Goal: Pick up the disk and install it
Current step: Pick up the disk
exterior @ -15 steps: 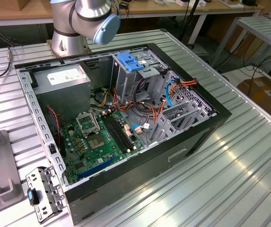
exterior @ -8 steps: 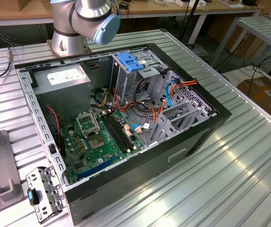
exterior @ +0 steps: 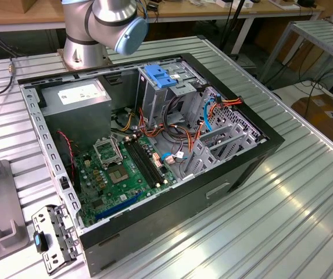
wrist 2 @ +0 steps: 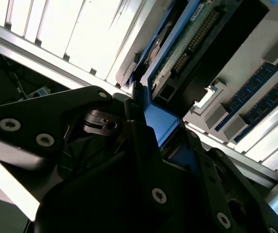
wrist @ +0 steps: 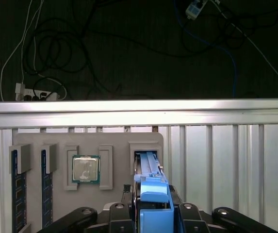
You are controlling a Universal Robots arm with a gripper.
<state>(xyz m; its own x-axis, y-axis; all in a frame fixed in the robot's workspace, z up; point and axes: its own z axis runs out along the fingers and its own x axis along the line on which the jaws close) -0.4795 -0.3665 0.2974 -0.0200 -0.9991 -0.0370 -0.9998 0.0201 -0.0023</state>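
The disk (wrist: 151, 167) stands on edge in a slot of a grey holder tray (wrist: 114, 201); its bright blue carrier (wrist: 154, 194) faces the camera. In the first wrist view my gripper (wrist: 154, 208) has a dark finger on each side of the carrier, pressed against it. The second wrist view shows the same grasp: the gripper (wrist 2: 151, 121) closes on the blue carrier, and the disk's circuit board (wrist 2: 187, 43) runs away beyond it. The disk still sits in its slot.
The tray also holds a processor chip (wrist: 86, 169) and memory sticks (wrist: 15, 194), on a ribbed aluminium table (wrist: 226, 160). In the exterior view an open computer case (exterior: 154, 145) holds a metal drive cage with a blue latch (exterior: 159, 76). The arm's base (exterior: 114, 23) stands behind it.
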